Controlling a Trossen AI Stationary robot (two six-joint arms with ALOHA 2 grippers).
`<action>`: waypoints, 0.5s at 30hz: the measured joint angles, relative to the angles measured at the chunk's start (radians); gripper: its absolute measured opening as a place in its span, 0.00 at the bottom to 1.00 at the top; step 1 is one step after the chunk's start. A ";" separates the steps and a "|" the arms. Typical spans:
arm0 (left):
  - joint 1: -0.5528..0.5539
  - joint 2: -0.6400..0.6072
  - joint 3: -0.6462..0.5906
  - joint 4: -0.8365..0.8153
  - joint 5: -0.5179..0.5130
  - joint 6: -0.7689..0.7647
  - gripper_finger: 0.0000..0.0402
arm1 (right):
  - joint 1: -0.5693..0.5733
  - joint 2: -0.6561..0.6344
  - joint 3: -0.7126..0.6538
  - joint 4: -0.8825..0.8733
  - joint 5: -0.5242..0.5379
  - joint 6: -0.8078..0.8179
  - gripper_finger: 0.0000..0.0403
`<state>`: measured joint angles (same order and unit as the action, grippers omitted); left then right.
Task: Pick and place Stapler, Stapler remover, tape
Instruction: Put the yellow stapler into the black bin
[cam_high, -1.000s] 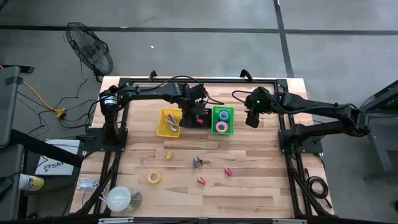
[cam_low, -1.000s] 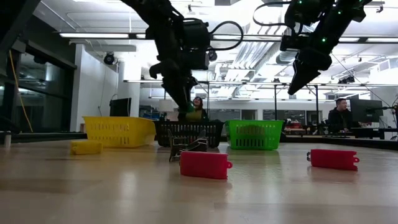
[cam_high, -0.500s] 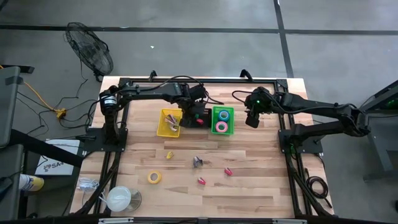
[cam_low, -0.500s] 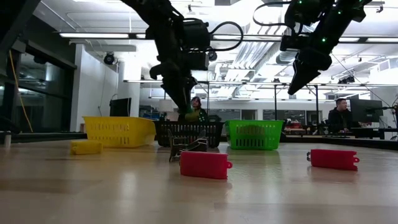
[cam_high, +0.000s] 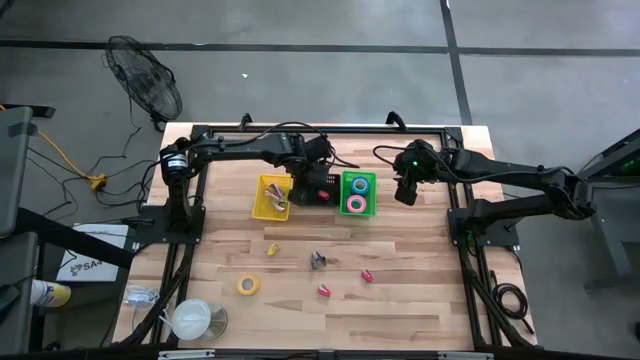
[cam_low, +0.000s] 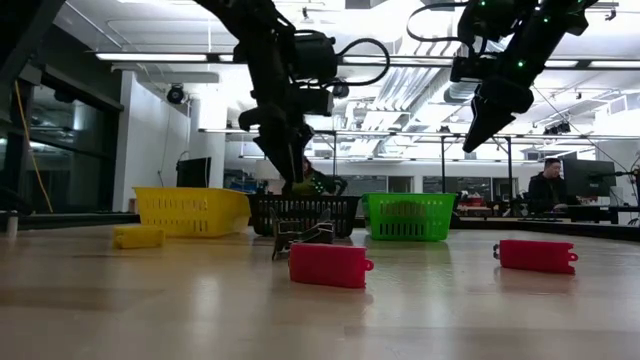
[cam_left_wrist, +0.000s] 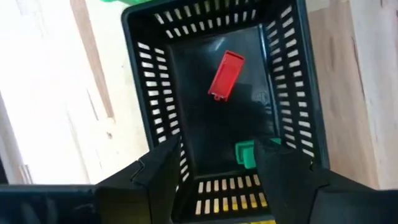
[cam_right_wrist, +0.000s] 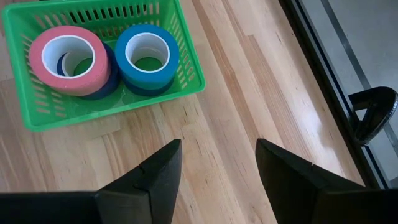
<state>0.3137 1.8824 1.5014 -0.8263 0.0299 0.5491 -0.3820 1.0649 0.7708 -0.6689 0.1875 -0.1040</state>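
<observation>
My left gripper (cam_high: 303, 184) hangs open over the black bin (cam_high: 318, 188), pointing down. A small green stapler (cam_left_wrist: 245, 154) shows just below its fingertips inside the bin's walls; in the low view the green stapler (cam_low: 318, 185) sits just above the bin's rim (cam_low: 303, 200). A red stapler (cam_left_wrist: 226, 74) lies on the bin's floor. My right gripper (cam_high: 405, 190) is open and empty, held high to the right of the green bin (cam_high: 358, 193), which holds a pink tape roll (cam_right_wrist: 67, 59) and a blue tape roll (cam_right_wrist: 147, 55).
A yellow bin (cam_high: 271, 197) stands left of the black one. On the open table lie two red staplers (cam_high: 367, 274) (cam_high: 324, 290), a stapler remover (cam_high: 318, 260), a small yellow piece (cam_high: 272, 248), a yellow tape roll (cam_high: 248, 285) and a large white container (cam_high: 192, 318).
The green stapler was between my left gripper's fingertips over the black bin. It has come away from them and dropped lower, toward the bin. My left gripper has stayed above the bin.
</observation>
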 joint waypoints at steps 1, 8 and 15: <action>0.000 0.000 0.000 -0.010 0.002 0.001 0.50 | 0.000 0.000 0.000 0.000 0.000 0.000 0.49; -0.010 0.002 0.060 -0.211 0.041 -0.011 0.50 | 0.000 0.000 0.000 0.000 0.000 0.000 0.49; -0.099 0.002 0.152 -0.420 -0.063 -0.122 0.50 | 0.000 0.000 0.000 -0.008 0.000 0.000 0.49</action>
<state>0.2142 1.8839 1.6529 -1.2465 -0.0336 0.4270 -0.3818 1.0649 0.7708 -0.6768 0.1875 -0.1042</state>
